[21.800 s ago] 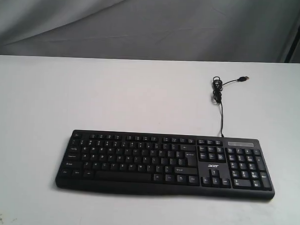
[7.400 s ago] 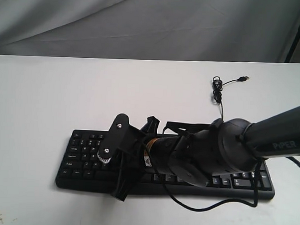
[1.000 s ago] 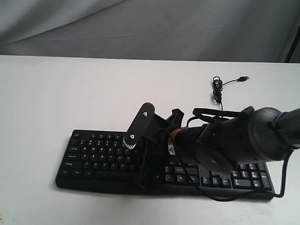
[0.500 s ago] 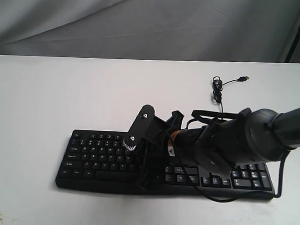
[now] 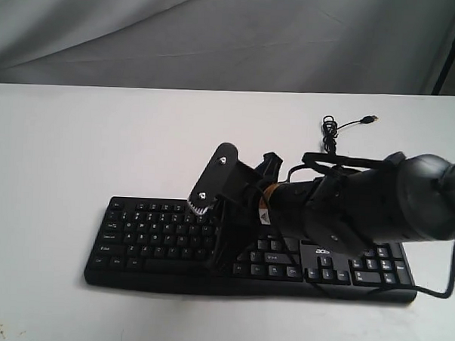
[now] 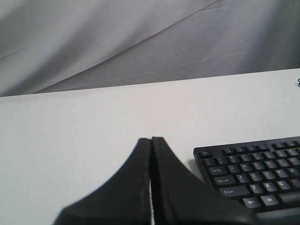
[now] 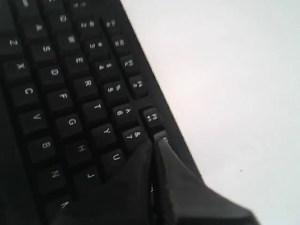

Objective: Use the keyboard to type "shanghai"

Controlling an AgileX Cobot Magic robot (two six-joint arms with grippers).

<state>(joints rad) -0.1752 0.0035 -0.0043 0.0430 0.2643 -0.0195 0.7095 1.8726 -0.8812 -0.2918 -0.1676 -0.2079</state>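
Note:
The black keyboard lies across the near part of the white table, with white legends and an acer logo right of the main keys. My right gripper reaches in from the right and points down at the middle of the key field. Seen from its wrist camera, the right gripper is shut with nothing held, its tips over the upper rows of the keyboard beside the U and 7 keys. My left gripper is shut and empty above bare table, off the Esc corner of the keyboard.
The thin black cable runs from the keyboard's back edge in a loose coil to a USB plug. A grey cloth backdrop hangs behind the table. The right arm's bulky wrist covers the keyboard's right half.
The right arm has moved in over the keyboard and come down, tilting the gripper so its tips sit further toward the keyboard's upper rows. The keyboard has not moved.

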